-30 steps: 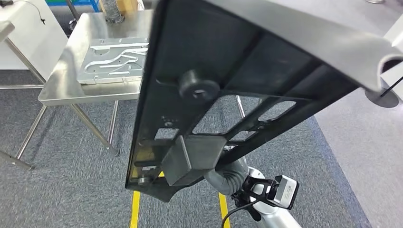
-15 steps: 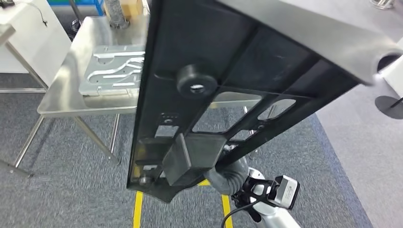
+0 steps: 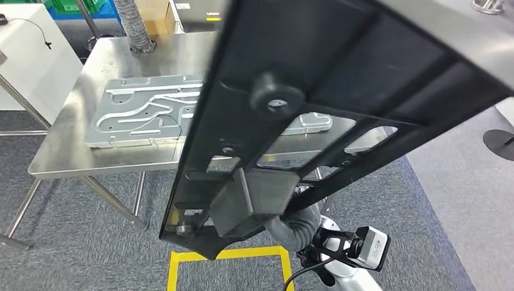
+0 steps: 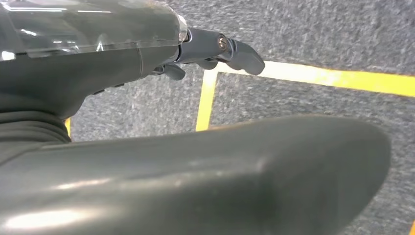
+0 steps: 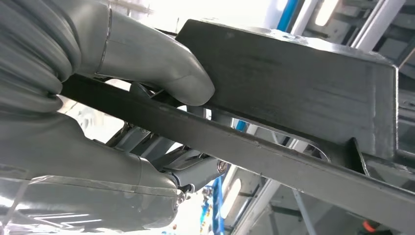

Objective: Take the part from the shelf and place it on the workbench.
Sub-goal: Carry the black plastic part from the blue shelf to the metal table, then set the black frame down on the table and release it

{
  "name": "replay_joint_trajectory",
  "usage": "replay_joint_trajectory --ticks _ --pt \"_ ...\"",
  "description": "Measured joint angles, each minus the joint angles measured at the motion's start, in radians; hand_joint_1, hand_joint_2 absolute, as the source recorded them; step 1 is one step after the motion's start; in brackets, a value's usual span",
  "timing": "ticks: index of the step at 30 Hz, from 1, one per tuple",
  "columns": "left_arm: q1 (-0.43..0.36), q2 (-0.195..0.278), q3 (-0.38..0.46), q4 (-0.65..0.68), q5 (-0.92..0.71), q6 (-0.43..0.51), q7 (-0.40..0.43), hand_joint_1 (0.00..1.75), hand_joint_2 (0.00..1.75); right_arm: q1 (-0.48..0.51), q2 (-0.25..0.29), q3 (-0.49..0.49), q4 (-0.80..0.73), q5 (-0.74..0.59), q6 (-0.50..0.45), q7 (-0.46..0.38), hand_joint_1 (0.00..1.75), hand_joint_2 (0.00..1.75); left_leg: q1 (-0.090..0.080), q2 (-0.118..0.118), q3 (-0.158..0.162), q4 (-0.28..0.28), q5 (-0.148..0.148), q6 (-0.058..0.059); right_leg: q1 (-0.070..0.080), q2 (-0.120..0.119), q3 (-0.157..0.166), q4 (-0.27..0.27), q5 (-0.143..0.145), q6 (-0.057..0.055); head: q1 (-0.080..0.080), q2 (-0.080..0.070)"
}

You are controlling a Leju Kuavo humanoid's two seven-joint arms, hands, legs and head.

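A long black metal part [image 3: 339, 97] with cut-outs and a round boss is held up close before the head camera, tilted, hiding much of the scene. My right hand [image 5: 98, 147] grips its lower end: the thumb [image 5: 156, 58] presses on the part's welded block [image 5: 293, 83], darker fingers lie under the bar. The hand's ribbed cover [image 3: 290, 229] shows below the part. The steel workbench [image 3: 66, 154] stands ahead behind the part. My left hand [image 4: 98, 63] hangs over the carpet, holding nothing, fingers [image 4: 235, 49] apart.
A flat silver stamped panel [image 3: 139, 118] lies on the workbench's left half. A white cabinet [image 3: 30, 54] stands at the left and a grey hose [image 3: 130, 24] on the bench's back left part. A yellow floor marking [image 3: 224, 257] lies below. At the right is a round stand base [image 3: 500, 142].
The whole view has shifted: the workbench now appears nearer and more central, and the yellow marking shows as a box. My right hand still holds the black part the same way.
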Motion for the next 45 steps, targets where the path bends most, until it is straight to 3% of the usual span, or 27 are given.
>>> replay_joint_trajectory --ticks 1,4,6,8,9,10,11,12,13,15,16,18,20,23,24,25,26,28,30,32,35,37,39,40,41,43,45 --pt "0.001 0.001 0.0 0.0 0.0 0.0 0.0 0.0 0.0 0.003 0.001 -0.002 -0.003 -0.004 0.006 0.0 1.75 1.75 -0.002 0.0 0.001 -0.014 0.011 0.006 0.001 0.002 0.003 0.0 -0.003 0.006 0.0 0.0" --pt "0.001 0.002 0.0 0.0 -0.002 -0.001 -0.002 0.0 0.0 0.007 0.007 -0.012 -0.016 -0.004 0.015 0.0 1.75 1.75 -0.001 0.004 0.031 -0.033 0.002 0.025 -0.002 0.001 0.002 0.03 0.001 0.023 0.0 0.0" --pt "-0.001 0.002 0.0 0.0 -0.005 -0.003 -0.003 0.0 0.0 0.007 0.01 -0.018 -0.02 0.005 0.01 0.0 1.75 1.75 0.002 0.005 0.056 -0.044 -0.009 0.032 -0.005 -0.002 -0.06 0.136 -0.015 0.029 0.0 0.0" --pt "-0.004 0.003 0.0 0.0 -0.006 -0.004 -0.003 0.0 0.0 0.009 0.012 -0.021 -0.02 0.016 -0.001 0.0 1.75 1.75 0.002 0.005 0.076 -0.046 -0.027 0.034 -0.009 -0.003 -0.152 0.259 -0.068 0.035 0.0 0.0" --pt "-0.004 0.003 0.0 0.0 -0.006 -0.005 -0.003 0.0 0.0 0.01 0.012 -0.021 -0.02 0.02 -0.005 0.0 1.75 1.75 0.002 0.005 0.088 -0.046 -0.038 0.034 -0.011 -0.003 -0.187 0.289 -0.091 0.038 0.0 0.0" --pt "-0.004 0.003 0.0 0.0 -0.006 -0.006 -0.003 0.0 0.0 0.01 0.012 -0.022 -0.02 0.023 -0.009 0.0 1.75 1.75 0.002 0.005 0.103 -0.046 -0.049 0.033 -0.014 -0.004 -0.206 0.287 -0.097 0.041 0.0 0.0" --pt "-0.003 0.003 0.0 0.0 -0.006 -0.007 -0.003 0.0 0.0 0.01 0.012 -0.022 -0.02 0.026 -0.014 0.0 1.75 1.75 0.003 0.004 0.12 -0.046 -0.062 0.031 -0.016 -0.005 -0.211 0.254 -0.079 0.044 0.0 0.0" --pt "-0.003 0.003 0.0 0.0 -0.006 -0.008 -0.003 0.0 0.0 0.01 0.012 -0.022 -0.02 0.028 -0.018 0.0 1.75 1.75 0.004 0.004 0.138 -0.046 -0.076 0.028 -0.018 -0.008 -0.205 0.196 -0.033 0.045 0.0 0.0" --pt "-0.003 0.003 0.0 0.0 -0.006 -0.008 -0.004 0.0 0.0 0.01 0.012 -0.022 -0.02 0.03 -0.023 0.0 1.75 1.75 0.004 0.003 0.155 -0.044 -0.089 0.024 -0.019 -0.013 -0.197 0.131 0.031 0.045 0.0 0.0" --pt "-0.004 0.003 0.0 0.0 -0.008 -0.009 -0.005 0.0 0.0 0.011 0.012 -0.022 -0.02 0.033 -0.033 0.0 1.75 1.75 0.003 0.002 0.174 -0.043 -0.116 0.011 -0.014 -0.02 -0.185 0.051 0.116 0.03 0.0 0.0" --pt "-0.004 0.003 0.0 0.0 -0.01 -0.009 -0.006 0.0 0.0 0.011 0.013 -0.023 -0.021 0.034 -0.037 0.0 1.75 1.75 0.003 0.003 0.182 -0.039 -0.124 0.004 -0.011 -0.02 -0.183 0.04 0.13 0.021 -0.001 0.0" --pt "-0.006 0.003 0.0 0.0 -0.012 -0.01 -0.007 0.0 0.0 0.011 0.013 -0.024 -0.028 0.036 -0.044 0.0 1.75 1.75 0.005 0.005 0.192 -0.033 -0.132 -0.008 -0.009 -0.014 -0.169 0.037 0.122 0.003 -0.001 0.0" --pt "-0.01 0.002 0.0 0.0 -0.014 -0.011 -0.008 0.0 0.0 0.009 0.014 -0.025 -0.036 0.037 -0.051 0.0 1.75 1.75 0.008 0.006 0.176 0.018 -0.141 -0.016 -0.01 -0.012 -0.145 0.03 0.11 -0.013 -0.001 0.0" --pt "-0.012 0.002 -0.001 0.0 -0.015 -0.011 -0.008 0.0 0.0 0.007 0.014 -0.029 -0.04 0.043 -0.075 0.0 1.75 1.75 0.009 0.006 0.061 0.198 -0.212 -0.025 -0.006 -0.009 -0.116 0.026 0.089 -0.026 -0.001 0.0" --pt "-0.012 0.002 0.0 0.0 -0.014 -0.009 -0.008 0.0 0.0 0.008 0.013 -0.031 -0.042 0.047 -0.087 0.0 1.75 1.75 0.009 0.006 0.022 0.24 -0.232 -0.025 -0.004 -0.007 -0.107 0.026 0.081 -0.027 -0.001 0.0" --pt "-0.01 0.002 0.0 0.0 -0.012 -0.008 -0.008 0.0 0.0 0.008 0.012 -0.034 -0.044 0.052 -0.101 0.0 1.75 1.75 0.009 0.006 -0.003 0.253 -0.233 -0.024 -0.003 -0.004 -0.098 0.026 0.073 -0.027 -0.001 0.0" --pt "-0.01 0.002 0.0 0.0 -0.01 -0.006 -0.008 0.0 0.0 0.008 0.012 -0.038 -0.046 0.057 -0.117 0.0 1.75 1.75 0.008 0.006 -0.013 0.23 -0.209 -0.02 -0.001 -0.002 -0.086 0.026 0.064 -0.027 -0.001 0.0" --pt "-0.008 0.003 0.001 0.0 -0.006 0.0 -0.007 0.0 0.0 0.006 0.009 -0.052 -0.049 0.07 -0.155 0.0 1.75 1.75 0.001 0.006 0.003 0.104 -0.097 -0.003 0.002 0.0 -0.063 0.025 0.046 -0.026 -0.001 0.0" --pt "-0.008 0.006 0.002 0.0 -0.003 0.005 -0.005 0.0 0.0 0.0 0.003 -0.073 -0.045 0.092 -0.201 0.0 1.75 1.75 -0.01 0.004 0.02 0.006 -0.021 0.013 0.003 0.003 -0.052 0.024 0.033 -0.02 -0.001 0.0" --pt "-0.007 0.009 0.003 0.0 -0.001 0.006 -0.003 0.0 0.0 -0.016 -0.004 -0.104 -0.029 0.136 -0.256 0.002 1.75 1.75 -0.016 0.002 0.023 -0.011 -0.012 0.021 0.002 0.006 -0.05 0.021 0.026 -0.009 -0.001 0.0" --pt "-0.009 0.009 0.005 0.0 0.002 0.004 -0.002 0.0 0.0 -0.064 -0.016 -0.17 0.01 0.248 -0.343 0.021 1.75 1.75 -0.006 0.004 0.042 -0.038 -0.001 0.03 0.004 0.001 -0.054 0.038 0.004 0.009 -0.001 0.0" --pt "-0.013 0.009 0.006 0.0 0.007 0.003 -0.004 0.0 0.0 -0.11 -0.027 -0.21 0.051 0.34 -0.395 0.054 1.75 1.75 -0.002 0.005 0.052 -0.049 -0.001 0.034 -0.001 -0.003 -0.106 0.135 -0.041 0.021 -0.001 0.0" --pt "-0.015 0.009 0.009 0.0 0.011 0.002 -0.008 0.0 0.0 -0.16 -0.044 -0.241 0.109 0.456 -0.462 0.11 1.75 1.75 -0.001 0.005 0.054 -0.048 -0.006 0.036 -0.011 -0.004 -0.188 0.263 -0.078 0.031 -0.001 0.0" --pt "-0.015 0.009 0.01 0.0 0.012 0.001 -0.01 0.0 0.0 -0.19 -0.054 -0.253 0.145 0.524 -0.497 0.145 1.75 1.75 0.0 0.005 0.055 -0.046 -0.009 0.035 -0.015 -0.005 -0.214 0.291 -0.071 0.036 -0.001 0.0" --pt "-0.015 0.008 0.011 0.0 0.012 0.0 -0.013 0.0 0.0 -0.223 -0.065 -0.262 0.182 0.591 -0.525 0.18 1.75 1.75 0.002 0.004 0.056 -0.043 -0.012 0.033 -0.02 -0.006 -0.22 0.28 -0.043 0.041 -0.001 0.0" --pt "-0.015 0.008 0.014 0.0 0.013 -0.004 -0.017 0.0 0.0 -0.301 -0.088 -0.272 0.266 0.726 -0.561 0.249 1.75 1.75 0.006 0.003 0.059 -0.032 -0.023 0.025 -0.028 -0.01 -0.184 0.163 0.044 0.049 -0.001 0.0" --pt "-0.017 0.009 0.019 0.0 0.014 -0.009 -0.021 0.0 0.0 -0.384 -0.107 -0.272 0.359 0.862 -0.574 0.311 1.75 1.75 0.005 0.002 0.056 -0.018 -0.033 0.015 -0.028 -0.011 -0.147 0.062 0.09 0.047 -0.001 0.0"
